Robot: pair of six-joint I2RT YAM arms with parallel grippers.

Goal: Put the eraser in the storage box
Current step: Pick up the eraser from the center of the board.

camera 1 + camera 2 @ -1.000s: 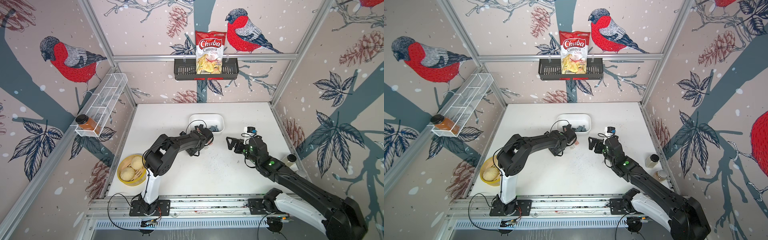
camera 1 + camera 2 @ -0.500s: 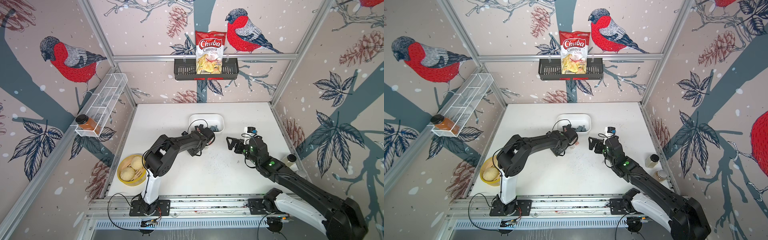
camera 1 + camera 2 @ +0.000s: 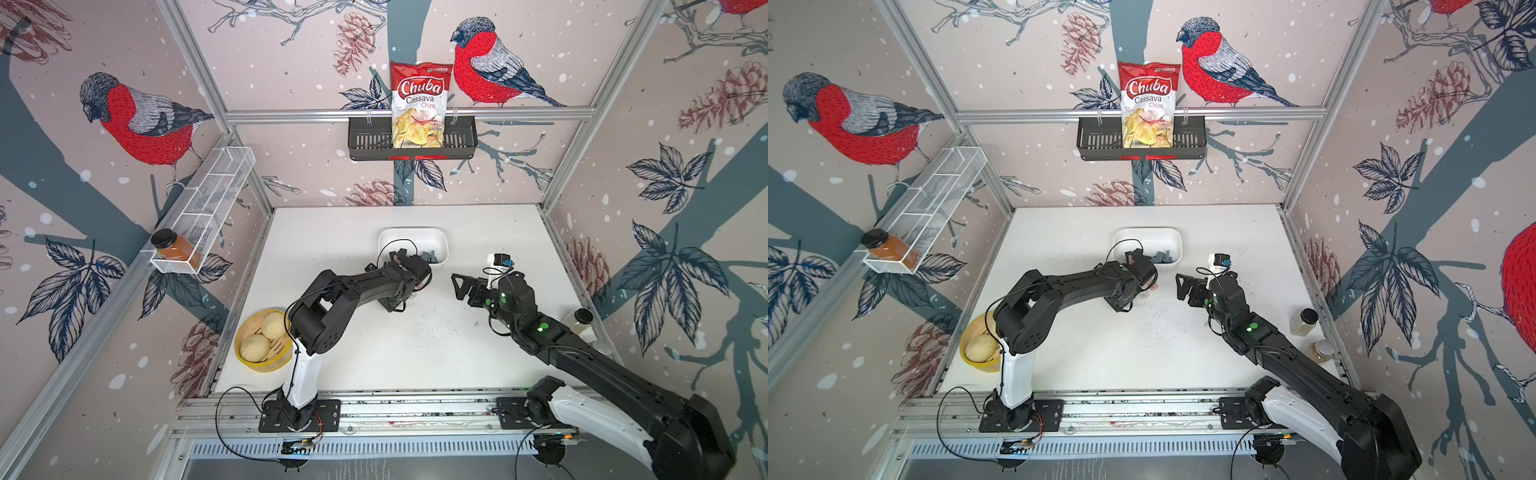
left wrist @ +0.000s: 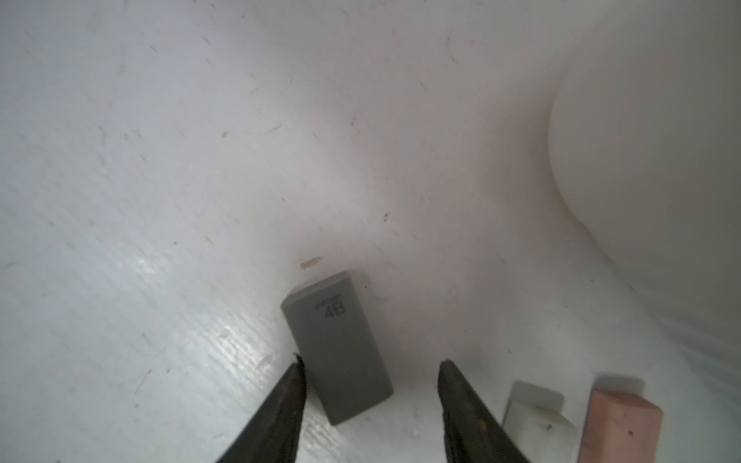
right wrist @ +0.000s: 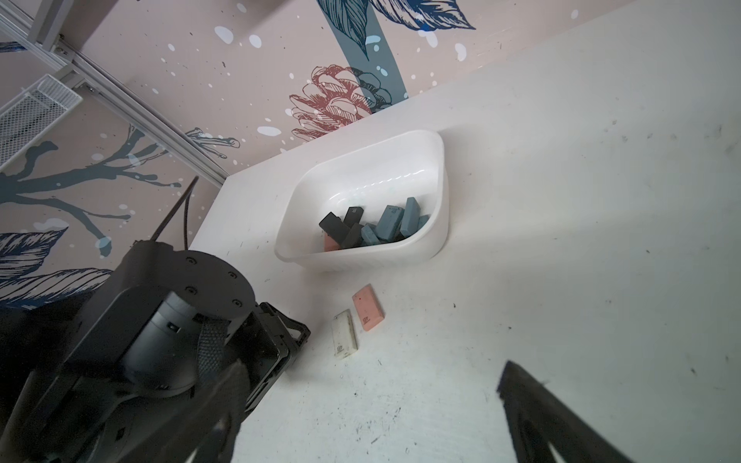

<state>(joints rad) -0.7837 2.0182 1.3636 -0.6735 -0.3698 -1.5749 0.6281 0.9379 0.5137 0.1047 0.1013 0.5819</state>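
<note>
Lying between parted tips of left gripper (image 4: 371,360): grey eraser (image 4: 337,344)

**White tabletop, scuffed**

Table (image 3: 415,353) is white, flecked with dark marks. Storage box (image 3: 411,230) toward the back. Near it, lying flat: grey eraser stamped 4B (image 4: 337,344), white eraser (image 5: 344,334), pink eraser (image 5: 368,306). Right edge: dark-lidded jar (image 3: 1304,321), second jar (image 3: 1320,352).
</note>
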